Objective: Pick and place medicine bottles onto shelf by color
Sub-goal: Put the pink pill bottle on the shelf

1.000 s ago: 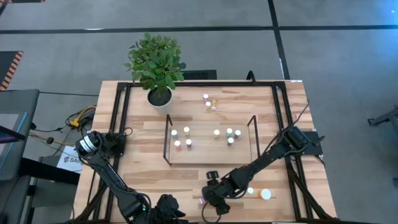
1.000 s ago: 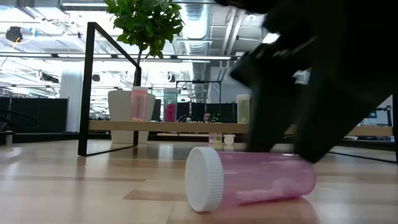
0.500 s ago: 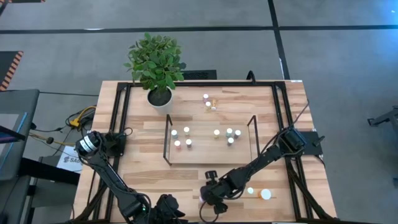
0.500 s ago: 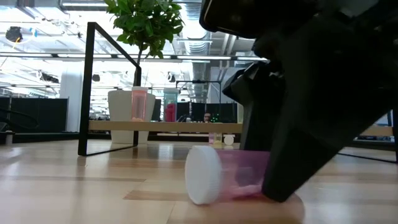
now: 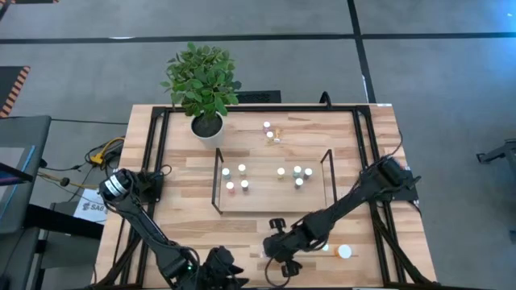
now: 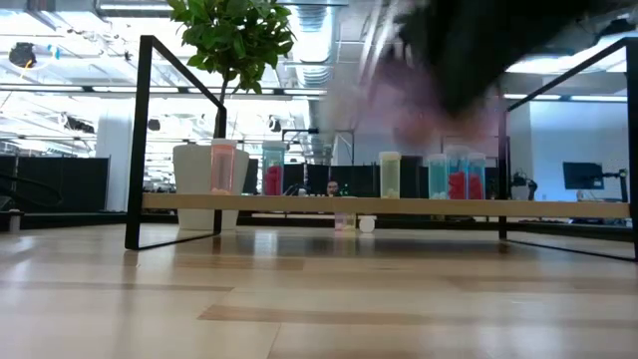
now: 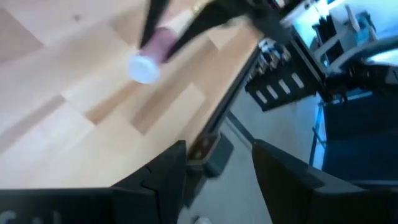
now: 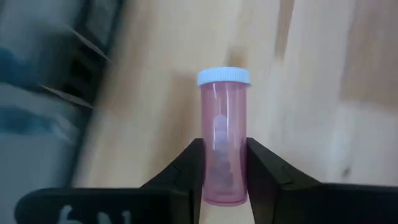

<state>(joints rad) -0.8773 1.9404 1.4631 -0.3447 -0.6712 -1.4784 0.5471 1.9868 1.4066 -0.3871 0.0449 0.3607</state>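
Pink translucent plastic makes up the small cylindrical medicine bottle (image 8: 222,140) with its white screw cap, and the right gripper (image 8: 224,168) has its jaws closed on the body, well below the cap. In the low view the bottle shows only as a pink blur (image 6: 439,100) above the light-wood desk (image 5: 185,217), so it appears lifted clear, on the near side of the low light-wood shelf (image 5: 270,201) with its black wire end frames. It looks light and stiff, with a few loose pills inside that may shift. Smooth round plastic is likely slippery, so a hold across the middle of the body, square to its axis, seems safest; pinching the cap would risk twisting it. Another pink bottle stands towards the shelf's left end, which is probably where this one belongs. The left gripper (image 7: 214,165) hangs off the shelf's near-left corner by the desk edge, its jaws apart and empty.
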